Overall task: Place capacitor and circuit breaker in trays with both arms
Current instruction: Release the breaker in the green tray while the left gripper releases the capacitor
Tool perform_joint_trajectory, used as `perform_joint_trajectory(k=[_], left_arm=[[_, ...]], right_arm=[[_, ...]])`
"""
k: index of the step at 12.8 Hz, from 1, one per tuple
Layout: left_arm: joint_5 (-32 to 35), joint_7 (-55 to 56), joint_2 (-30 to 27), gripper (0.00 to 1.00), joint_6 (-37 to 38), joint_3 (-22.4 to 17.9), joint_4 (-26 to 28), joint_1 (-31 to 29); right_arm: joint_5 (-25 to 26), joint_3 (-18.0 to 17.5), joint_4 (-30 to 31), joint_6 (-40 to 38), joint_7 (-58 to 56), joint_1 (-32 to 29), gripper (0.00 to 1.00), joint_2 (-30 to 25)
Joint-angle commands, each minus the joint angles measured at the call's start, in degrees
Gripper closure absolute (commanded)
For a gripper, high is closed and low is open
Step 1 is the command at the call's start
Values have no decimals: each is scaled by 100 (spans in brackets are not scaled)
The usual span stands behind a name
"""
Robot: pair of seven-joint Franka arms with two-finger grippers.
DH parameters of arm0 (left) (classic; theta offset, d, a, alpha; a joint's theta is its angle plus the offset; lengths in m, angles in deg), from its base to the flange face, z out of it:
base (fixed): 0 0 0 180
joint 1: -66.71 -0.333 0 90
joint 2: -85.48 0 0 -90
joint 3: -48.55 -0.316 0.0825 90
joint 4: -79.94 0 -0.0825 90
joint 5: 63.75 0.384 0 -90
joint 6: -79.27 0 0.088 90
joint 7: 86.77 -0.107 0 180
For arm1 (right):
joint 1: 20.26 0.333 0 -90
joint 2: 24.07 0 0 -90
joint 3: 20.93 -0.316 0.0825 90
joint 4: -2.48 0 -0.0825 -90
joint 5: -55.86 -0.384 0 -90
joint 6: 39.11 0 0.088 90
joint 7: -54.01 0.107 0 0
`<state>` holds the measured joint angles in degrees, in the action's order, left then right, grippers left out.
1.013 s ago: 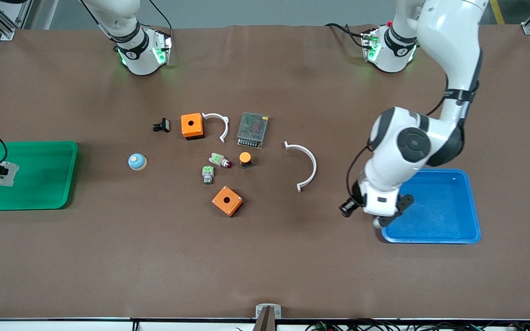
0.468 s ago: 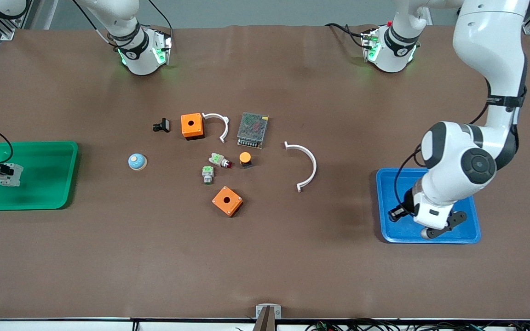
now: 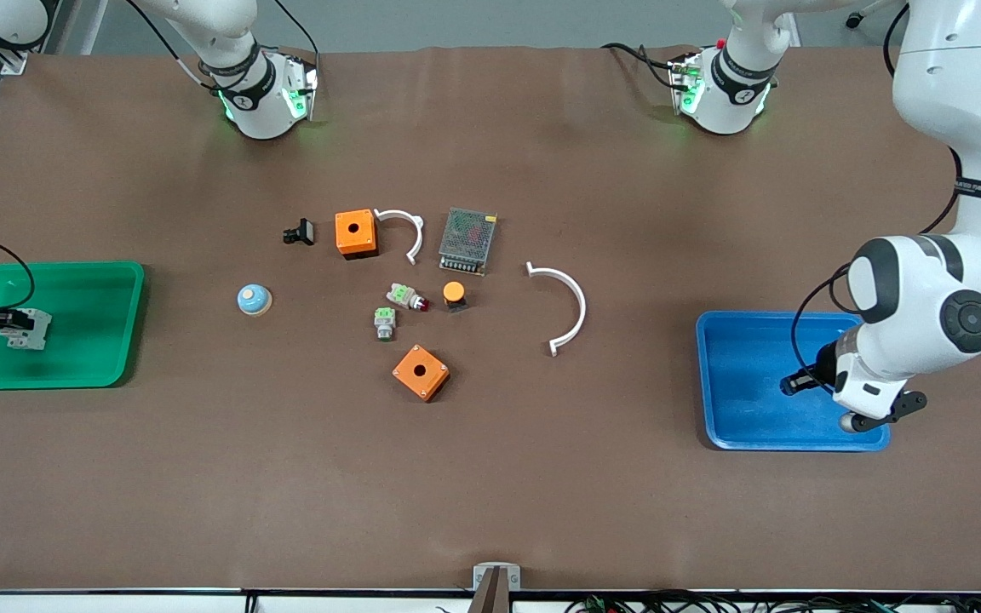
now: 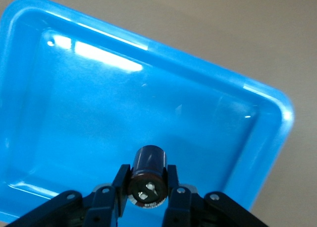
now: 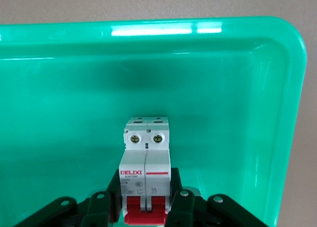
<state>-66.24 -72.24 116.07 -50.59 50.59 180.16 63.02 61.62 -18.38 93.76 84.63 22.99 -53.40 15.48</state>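
Front view shows the bench point(image 3: 490, 494) with two trays, one at each arm's end: a blue tray point(image 3: 742, 409) by the left arm and a green tray point(image 3: 90, 362) by the right, likely so neither arm must cross the other.

Over the blue tray hangs the left gripper point(image 4: 147, 192), its fingers point(image 4: 120, 187) clamped on the one capacitor point(image 4: 147, 175), which it holds by the sides, clear of the tray floor and ready to drop. Over the green tray hangs the right gripper point(image 5: 146, 204), its fingers point(image 5: 182, 202) clamped on the one breaker point(image 5: 145, 167) at its red-lever end, so the body points out toward the tray's wall. I judge both parts are about to be let go.

Mid-bench lies the clutter, untouched: one mesh box point(image 3: 467, 240), two white arcs point(image 3: 565, 306), two orange boxes point(image 3: 421, 372), one blue dome point(image 3: 253, 300), two green push-buttons point(image 3: 384, 323), one orange button point(image 3: 454, 294) and one black clip point(image 3: 299, 232).
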Motion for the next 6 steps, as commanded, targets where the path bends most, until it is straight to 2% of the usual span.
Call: perform_joint_trajectory(k=[1, 2, 3, 4, 6], left_arm=[[117, -545, 157, 96, -197, 60, 24, -324], [117, -782, 245, 95, -285, 60, 15, -430], [117, -967, 289, 94, -329, 68, 15, -527], [117, -1056, 359, 91, -338, 68, -3, -562], [117, -1066, 378, 89, -338, 60, -3, -554]], right_arm=[[-93, -132, -40, -17, -107, -140, 60, 27], [-93, -124, -48, -34, -115, -140, 22, -8], [-93, -123, -101, -104, -98, -131, 0, -61], [-84, -123, -119, -322, -106, -96, 0, -209], [-57, -150, -459, -1242, -54, -35, 0, -692]])
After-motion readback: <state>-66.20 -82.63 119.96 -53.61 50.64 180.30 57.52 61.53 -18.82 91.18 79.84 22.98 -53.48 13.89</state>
